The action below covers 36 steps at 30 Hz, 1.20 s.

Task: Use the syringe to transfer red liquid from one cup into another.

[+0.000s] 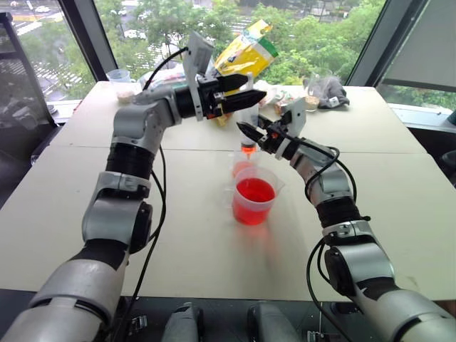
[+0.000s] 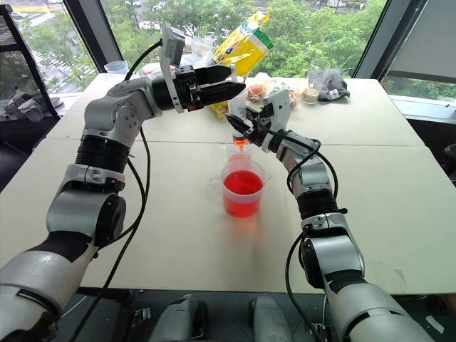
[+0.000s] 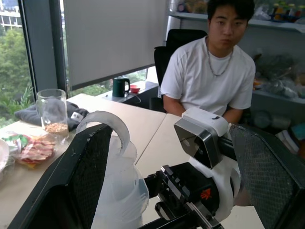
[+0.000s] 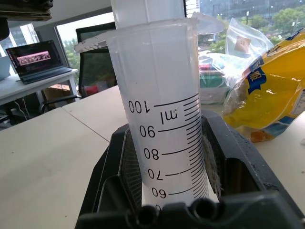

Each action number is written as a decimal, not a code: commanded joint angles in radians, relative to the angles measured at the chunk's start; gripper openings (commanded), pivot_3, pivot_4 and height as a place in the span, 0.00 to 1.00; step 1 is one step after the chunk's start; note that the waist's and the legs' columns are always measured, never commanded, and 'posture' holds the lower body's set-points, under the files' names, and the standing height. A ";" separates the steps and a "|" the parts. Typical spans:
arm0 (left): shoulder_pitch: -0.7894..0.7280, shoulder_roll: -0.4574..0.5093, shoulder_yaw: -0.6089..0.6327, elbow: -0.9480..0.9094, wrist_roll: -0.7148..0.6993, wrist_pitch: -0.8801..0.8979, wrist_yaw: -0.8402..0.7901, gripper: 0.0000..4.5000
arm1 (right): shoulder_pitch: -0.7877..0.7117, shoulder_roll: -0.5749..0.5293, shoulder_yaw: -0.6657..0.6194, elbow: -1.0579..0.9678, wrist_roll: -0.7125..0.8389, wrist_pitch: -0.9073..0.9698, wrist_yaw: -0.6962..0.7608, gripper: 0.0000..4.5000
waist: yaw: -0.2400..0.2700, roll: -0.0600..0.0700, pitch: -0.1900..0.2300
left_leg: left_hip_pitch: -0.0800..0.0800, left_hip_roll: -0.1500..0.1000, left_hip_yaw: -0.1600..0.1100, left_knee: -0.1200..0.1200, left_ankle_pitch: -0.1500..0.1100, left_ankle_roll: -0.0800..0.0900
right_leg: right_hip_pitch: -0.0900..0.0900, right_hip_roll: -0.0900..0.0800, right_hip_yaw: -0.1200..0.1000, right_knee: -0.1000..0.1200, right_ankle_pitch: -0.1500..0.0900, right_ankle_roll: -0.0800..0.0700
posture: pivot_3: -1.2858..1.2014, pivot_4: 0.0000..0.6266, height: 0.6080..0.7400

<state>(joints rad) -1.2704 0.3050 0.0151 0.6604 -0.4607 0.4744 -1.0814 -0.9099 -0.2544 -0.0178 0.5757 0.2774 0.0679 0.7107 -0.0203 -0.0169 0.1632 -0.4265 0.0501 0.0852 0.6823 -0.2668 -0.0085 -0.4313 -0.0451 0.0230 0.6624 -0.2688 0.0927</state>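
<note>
Wide clear cup (image 1: 254, 200) nearest on the pale surface (image 1: 399, 214), roughly centre, holding red liquid (image 1: 254, 191) to about half its height. Handle side faces left, pour lip to the right.

Right end effector (image 2: 247, 127) just beyond and above the cup, fingers pressed together on the syringe (image 4: 164, 119), pinching its clear barrel. Syringe stands upright; printed scale readable in the right wrist view, with marks from 60 up to 100 above the fingers. Small orange-red tip (image 2: 241, 143) points down, above the narrower clear cup (image 1: 243, 165), which stands touching or just behind the wide cup on its far side. Cannot tell whether the tip dips inside the rim. Reddish tint at the narrow cup's bottom.

Left end effector (image 1: 253, 91) higher up, pointing right, fingers (image 3: 88, 171) spread wide on either side of the white plunger top (image 3: 110, 125) without clearly touching it.

Farther out: yellow snack bag (image 1: 246, 51) upright at the far edge near the window. Clear cup with beige contents (image 1: 122, 82) far left. Dark cloth bundle (image 1: 329, 91) and a small glass (image 1: 311, 94) far right. A person (image 3: 214, 67) in a white T-shirt sits beyond the right side of the surface; a green mug (image 3: 119, 87) sits on the sill behind.
</note>
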 commanded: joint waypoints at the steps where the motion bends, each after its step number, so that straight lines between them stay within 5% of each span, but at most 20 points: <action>1: -0.034 -0.009 0.013 0.007 0.007 -0.010 -0.015 0.89 | -0.009 -0.001 -0.023 -0.017 0.001 -0.025 -0.002 0.31 | -0.001 0.000 0.000 | 0.000 0.000 0.000 0.000 0.000 0.000 | 0.000 0.000 0.000 0.000 0.000 0.000 | 0.52 0.24 1.00; 5: -0.044 -0.021 0.011 0.043 0.025 -0.028 -0.015 0.89 | -0.011 -0.003 -0.024 -0.013 -0.001 -0.028 -0.001 0.31 | -0.001 0.000 0.000 | 0.000 0.000 0.000 0.000 0.000 0.000 | 0.000 0.000 0.000 0.000 0.000 0.000 | 0.52 0.24 1.00; 8: -0.056 -0.030 0.015 0.077 0.041 -0.048 -0.005 0.72 | -0.014 -0.003 -0.025 -0.011 -0.002 -0.029 0.000 0.31 | 0.000 0.000 0.000 | 0.000 0.000 0.000 0.000 0.000 0.000 | 0.000 0.000 0.000 0.000 0.000 0.000 | 0.52 0.24 1.00; 14: -0.068 -0.040 0.031 0.111 0.053 -0.069 0.003 0.06 | -0.019 -0.005 -0.025 -0.005 -0.005 -0.032 0.004 0.31 | -0.001 0.000 0.000 | 0.000 0.000 0.000 0.000 0.000 0.000 | 0.000 0.000 0.000 0.000 0.000 0.000 | 0.52 0.24 1.00; 15: -0.067 -0.040 0.033 0.112 0.056 -0.070 0.003 0.02 | -0.018 -0.006 -0.025 -0.006 -0.005 -0.032 0.006 0.31 | -0.001 0.000 0.000 | 0.000 0.000 0.000 0.000 0.000 0.000 | 0.000 0.000 0.000 0.000 0.000 0.000 | 0.52 0.24 1.00; 36: 0.028 -0.066 -0.008 0.146 0.155 -0.131 -0.023 0.02 | -0.017 -0.035 -0.052 -0.129 0.022 0.030 -0.004 0.31 | 0.001 0.000 0.000 | 0.000 0.000 0.000 0.000 0.000 0.000 | 0.000 0.000 0.000 0.000 0.000 0.000 | 0.52 0.24 1.00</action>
<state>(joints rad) -1.2606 0.2504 0.0462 0.8015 -0.3351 0.3343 -1.0788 -0.8809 -0.2708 -0.0179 0.5463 0.2660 0.1179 0.7249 -0.0198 -0.0169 0.1632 -0.4266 0.0501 0.0852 0.6823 -0.2668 -0.0085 -0.4313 -0.0451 0.0230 0.6625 -0.2688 0.0928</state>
